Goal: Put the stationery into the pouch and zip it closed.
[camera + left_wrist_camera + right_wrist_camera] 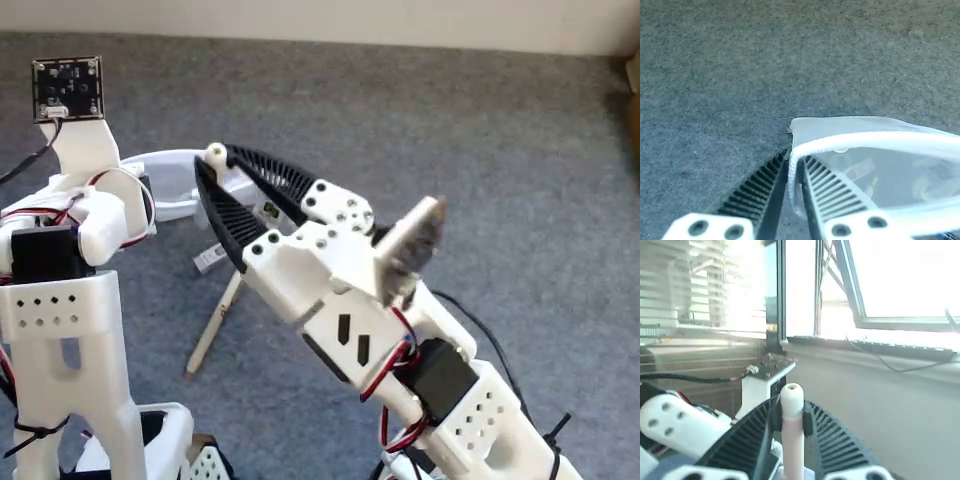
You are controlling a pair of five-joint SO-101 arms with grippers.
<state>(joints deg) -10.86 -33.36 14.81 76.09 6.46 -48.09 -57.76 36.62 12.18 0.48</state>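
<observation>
Left end effector [795, 175]: fingers together, clamped on the white zip rim of the pouch [875, 170] close to one corner. The rest of the clear pouch trails off to one side of it on the grey table [715, 75].

Right end effector [791, 412]: clamped around a white pen [791, 392], whose rounded end sticks out past the fingertips. In the high view it hangs just beside the pouch rim [165, 160], raised off the table.

Left on the table: a cream-coloured pen [213, 325] and a small pale item [209, 258] lie under the right end effector, just beside the pouch.

Risk, entry: the pen points away from the table, not into the mouth. I judge it could catch the zip rim when tipped in and lie across the opening.

Risk, grip on pouch: the left hold is on a thin edge only. A push from the pen may drag the rim out of the fingers or fold the mouth closed.

Risk, release: opening too early would drop the pen beside the pouch.

Risk, sweep: the right arm, lowering, could knock the cream-coloured pen further away.

Risk, zip: anything poking out of the mouth would probably block the closing.
</observation>
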